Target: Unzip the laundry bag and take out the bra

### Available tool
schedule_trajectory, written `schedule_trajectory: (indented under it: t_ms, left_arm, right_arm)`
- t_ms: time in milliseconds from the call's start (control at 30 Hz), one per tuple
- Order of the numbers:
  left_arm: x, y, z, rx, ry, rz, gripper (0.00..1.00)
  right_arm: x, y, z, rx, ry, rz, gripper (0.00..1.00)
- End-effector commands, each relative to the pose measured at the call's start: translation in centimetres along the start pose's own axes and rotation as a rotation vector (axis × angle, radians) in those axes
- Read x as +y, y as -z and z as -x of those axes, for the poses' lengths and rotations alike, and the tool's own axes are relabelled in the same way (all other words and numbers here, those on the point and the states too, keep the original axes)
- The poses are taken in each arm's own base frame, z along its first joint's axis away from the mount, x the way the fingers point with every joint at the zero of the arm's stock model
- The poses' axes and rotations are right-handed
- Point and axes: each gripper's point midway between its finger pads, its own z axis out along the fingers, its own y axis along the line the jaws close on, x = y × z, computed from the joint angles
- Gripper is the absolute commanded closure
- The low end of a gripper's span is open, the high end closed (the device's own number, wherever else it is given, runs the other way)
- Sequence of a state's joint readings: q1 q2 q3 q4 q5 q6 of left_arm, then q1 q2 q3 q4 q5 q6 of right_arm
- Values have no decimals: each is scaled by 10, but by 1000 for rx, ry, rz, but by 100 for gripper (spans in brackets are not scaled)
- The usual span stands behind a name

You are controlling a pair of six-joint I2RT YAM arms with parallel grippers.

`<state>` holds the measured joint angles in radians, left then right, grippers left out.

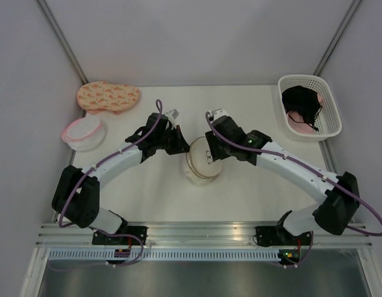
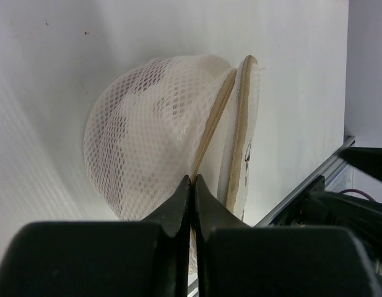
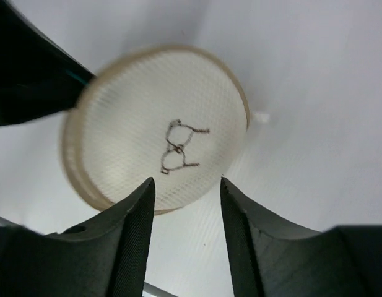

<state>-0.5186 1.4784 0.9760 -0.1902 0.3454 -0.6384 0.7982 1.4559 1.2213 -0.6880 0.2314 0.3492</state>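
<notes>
Left wrist view: left gripper (image 2: 192, 184) clamped on laundry bag (image 2: 141, 130) rim, right gripper (image 3: 187, 185) spread apart; could slip off if tugged.

White shells, black joints
Purple cable loops along left arm (image 1: 110, 162) and right arm (image 1: 296, 167) from the rail (image 1: 197, 230); left gripper (image 2: 192, 179), right gripper (image 3: 187, 182) matte black.

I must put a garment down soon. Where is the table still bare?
Bare: the near strip of the table, in front of the laundry bag; and the far strip between the orange pouch and the basket. Crowded: the centre, where the left gripper and the right gripper meet at the bag.
</notes>
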Motion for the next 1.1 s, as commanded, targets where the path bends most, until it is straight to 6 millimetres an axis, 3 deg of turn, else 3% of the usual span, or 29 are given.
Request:
schedule_trajectory:
  t_ms: [0, 133, 333, 500, 733, 1000, 1067]
  left_arm:
    - [-7, 5, 1, -15, -32, -33, 98]
    - [-17, 8, 1, -30, -15, -91, 98]
    - [-43, 15, 0, -58, 20, -250, 98]
    - [-55, 16, -9, -39, 81, -355, 98]
    - [-65, 22, -9, -47, 104, -425, 98]
    - [-64, 27, -12, -54, 112, -423, 98]
    - [-64, 28, -13, -55, 113, -424, 98]
  right_arm:
    - [16, 49, 52, -149, -36, 101, 47]
    - [41, 53, 56, -154, 1, 148, 44]
    - [73, 36, 47, -117, 34, 201, 45]
    - [88, 32, 43, -104, 49, 215, 46]
    - [70, 19, 33, -77, 55, 101, 52]
    - [48, 3, 17, -26, 61, -38, 56]
    - [44, 2, 15, -23, 61, -61, 68]
